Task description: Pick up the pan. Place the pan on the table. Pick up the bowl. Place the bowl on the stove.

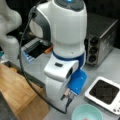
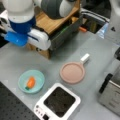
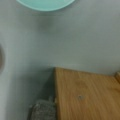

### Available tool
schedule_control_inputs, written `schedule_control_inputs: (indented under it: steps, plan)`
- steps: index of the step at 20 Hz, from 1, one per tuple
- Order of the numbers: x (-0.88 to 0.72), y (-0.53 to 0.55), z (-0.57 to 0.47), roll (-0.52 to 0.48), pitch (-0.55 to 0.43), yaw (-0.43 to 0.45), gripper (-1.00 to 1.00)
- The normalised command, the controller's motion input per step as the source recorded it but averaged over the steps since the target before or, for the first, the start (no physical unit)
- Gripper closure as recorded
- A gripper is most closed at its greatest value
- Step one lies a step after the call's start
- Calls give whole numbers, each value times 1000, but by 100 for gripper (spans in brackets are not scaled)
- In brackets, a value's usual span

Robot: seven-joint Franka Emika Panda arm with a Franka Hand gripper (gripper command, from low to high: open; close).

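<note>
Pan [image 2: 72,72] already sits flat on the grey table [image 2: 15,60], pale handle toward a front view's top right, between the wooden box [image 2: 53,21] and the stove [image 2: 58,103], whose black top is bare in both front views. Gripper [image 1: 68,98] hangs in the air above the table just beside the teal bowl [image 1: 87,112], holding nothing; its fingers stand wide open. Bowl [image 2: 31,81] rests on the table near the stove's corner with the orange item [image 2: 30,82] inside, and its rim [image 3: 45,4] shows at the wrist view's top.
</note>
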Motion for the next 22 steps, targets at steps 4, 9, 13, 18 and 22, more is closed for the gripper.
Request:
schedule_control_inputs:
  steps: [4,9,13,18,22]
  plan:
    - [610,-367,-35,196,230,43,-100]
    - [545,-363,-194,214,134,76,-100]
    - [404,-328,-361,216,37,62,-100]
    - [238,-214,-287,229,-14,21,-100]
    - [92,-106,-200,218,-71,-15,-100]
